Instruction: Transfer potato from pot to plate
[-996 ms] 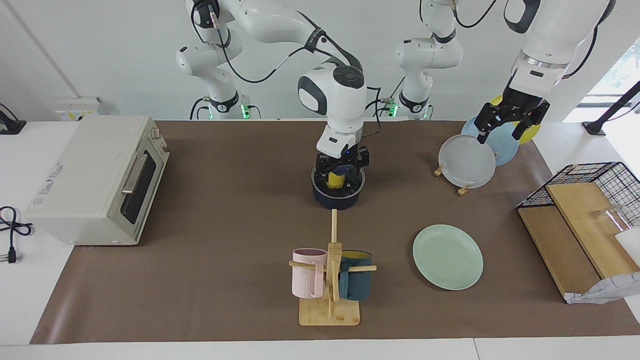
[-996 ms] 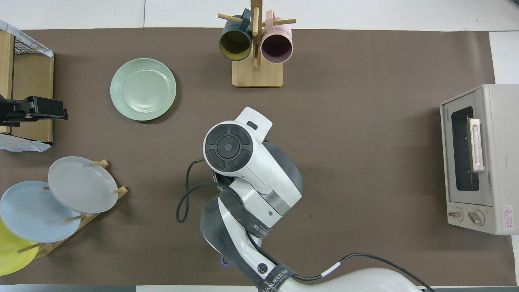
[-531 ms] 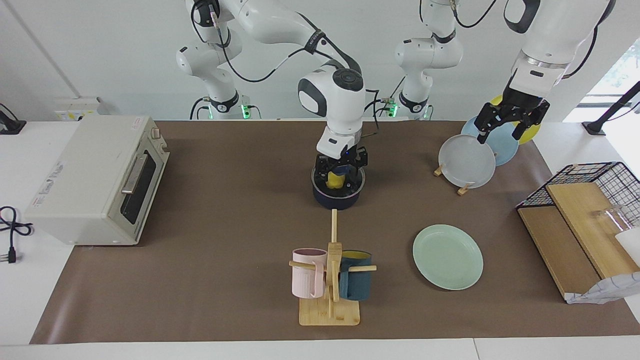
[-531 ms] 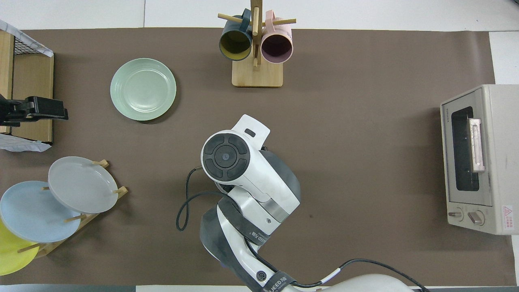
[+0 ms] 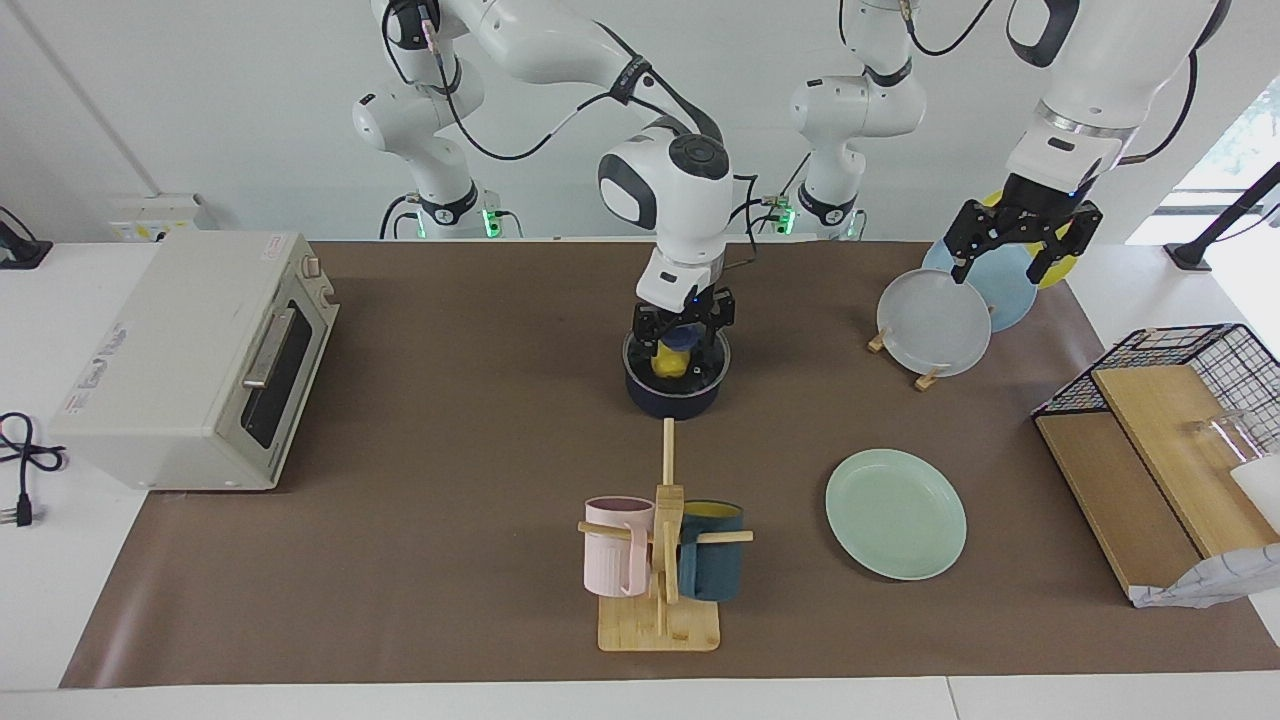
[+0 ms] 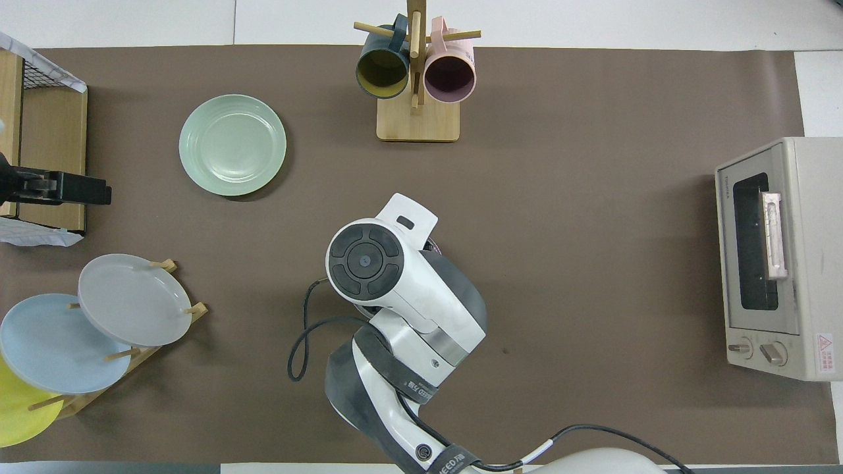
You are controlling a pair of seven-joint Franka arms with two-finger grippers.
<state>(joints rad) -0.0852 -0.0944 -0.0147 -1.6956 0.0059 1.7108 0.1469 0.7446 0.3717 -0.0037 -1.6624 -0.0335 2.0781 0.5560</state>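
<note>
The yellow potato lies inside the dark blue pot in the middle of the table. My right gripper reaches straight down into the pot and sits around the potato. In the overhead view the right arm covers both the pot and the potato. The mint-green plate lies bare, farther from the robots than the pot and toward the left arm's end. My left gripper hangs open and empty in the air over the plate rack, where the left arm waits.
A plate rack holds a greyish-white plate, a light blue one and a yellow one. A mug tree with a pink and a teal mug stands farther out than the pot. A toaster oven and a wire basket with boards occupy the table's ends.
The right arm has shifted slightly over the pot, with the potato still inside it. The left gripper has turned a little above the plate rack.
</note>
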